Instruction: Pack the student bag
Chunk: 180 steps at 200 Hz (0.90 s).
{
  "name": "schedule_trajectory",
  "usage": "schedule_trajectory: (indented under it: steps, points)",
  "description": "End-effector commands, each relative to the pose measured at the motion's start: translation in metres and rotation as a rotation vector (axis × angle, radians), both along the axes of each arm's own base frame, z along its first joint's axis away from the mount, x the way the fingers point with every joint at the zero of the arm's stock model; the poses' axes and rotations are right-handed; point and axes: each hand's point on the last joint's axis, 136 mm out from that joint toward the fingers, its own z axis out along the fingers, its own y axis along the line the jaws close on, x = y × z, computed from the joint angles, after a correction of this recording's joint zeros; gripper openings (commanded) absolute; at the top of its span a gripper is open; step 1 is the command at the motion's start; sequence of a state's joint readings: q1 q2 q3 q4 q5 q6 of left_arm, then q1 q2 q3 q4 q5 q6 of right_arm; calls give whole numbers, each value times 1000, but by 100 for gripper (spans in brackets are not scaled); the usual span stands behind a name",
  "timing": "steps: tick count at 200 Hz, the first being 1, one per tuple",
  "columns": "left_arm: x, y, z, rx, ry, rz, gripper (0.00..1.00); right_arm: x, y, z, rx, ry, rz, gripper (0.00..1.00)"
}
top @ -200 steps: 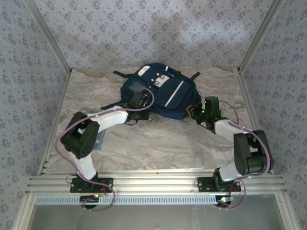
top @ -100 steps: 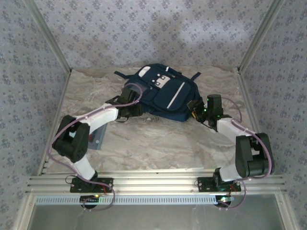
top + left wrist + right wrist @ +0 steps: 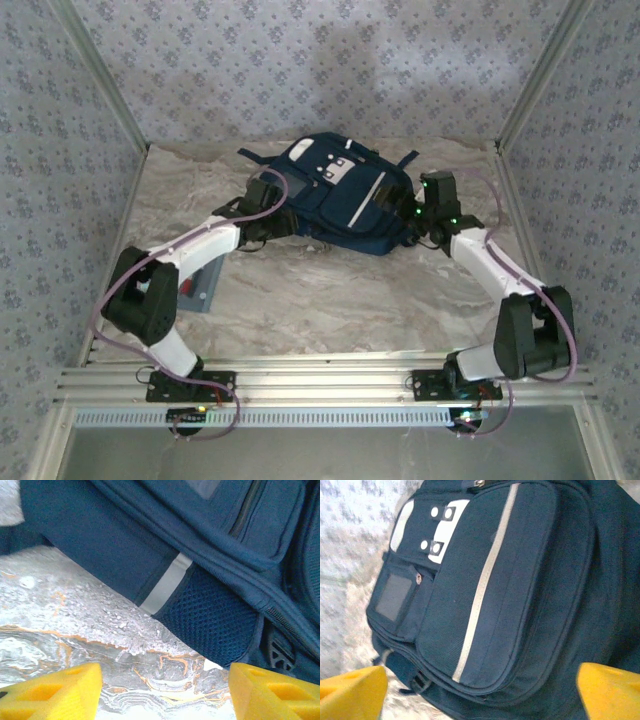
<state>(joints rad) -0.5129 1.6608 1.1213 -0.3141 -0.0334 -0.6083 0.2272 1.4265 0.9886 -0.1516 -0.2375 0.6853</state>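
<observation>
Counter point(image 3: 330, 300), near-left edge: flat grey item point(image 3: 203, 288), partly under left arm, identity unclear.
Mid: left pincer point(image 3: 160, 692) apart, empty, at mesh side pocket point(image 3: 210, 625) of student bag point(image 3: 350, 205). Right pincer point(image 3: 480, 695) apart, empty, facing front panel.
Far centre: student bag lying flat, zips apparently closed.
Step, judged: bag unopened. Next: grip zip tab, steady fabric.

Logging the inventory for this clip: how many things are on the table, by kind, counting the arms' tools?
Navy backpack: 1
Flat grey item by the left arm, too small to identify: 1
Yellow-fingered tools: 2, the left tool and the right tool, both open
Total: 4
</observation>
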Motion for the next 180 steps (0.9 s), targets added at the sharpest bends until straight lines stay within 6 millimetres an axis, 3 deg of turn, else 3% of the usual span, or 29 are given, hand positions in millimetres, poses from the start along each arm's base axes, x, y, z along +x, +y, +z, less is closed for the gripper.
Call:
schedule_trajectory:
  steps: [1, 20, 42, 84, 107, 148, 180]
  points:
    - [16, -20, 18, -50, -37, -27, 67, 3, 12, -17, -109, 45, 136, 75]
    - [17, -21, 10, -46, -6, -12, 67, 9, 22, -29, -144, 67, 187, 40]
    - [15, -10, -1, -33, 11, 57, 68, 3, 30, -58, -201, 141, 217, 23]
    - [30, 21, -15, -25, 6, 214, 72, -43, 49, -118, -257, 297, 252, 22]
    - [48, 31, -20, -67, 2, 276, 73, -70, 71, -140, -225, 361, 293, 22]
    - [77, 24, -38, -111, 32, 289, 73, -95, 132, -150, -177, 379, 414, 24]
    - [99, 4, -38, -179, 26, 255, 73, -97, 206, -133, -73, 323, 584, 28]
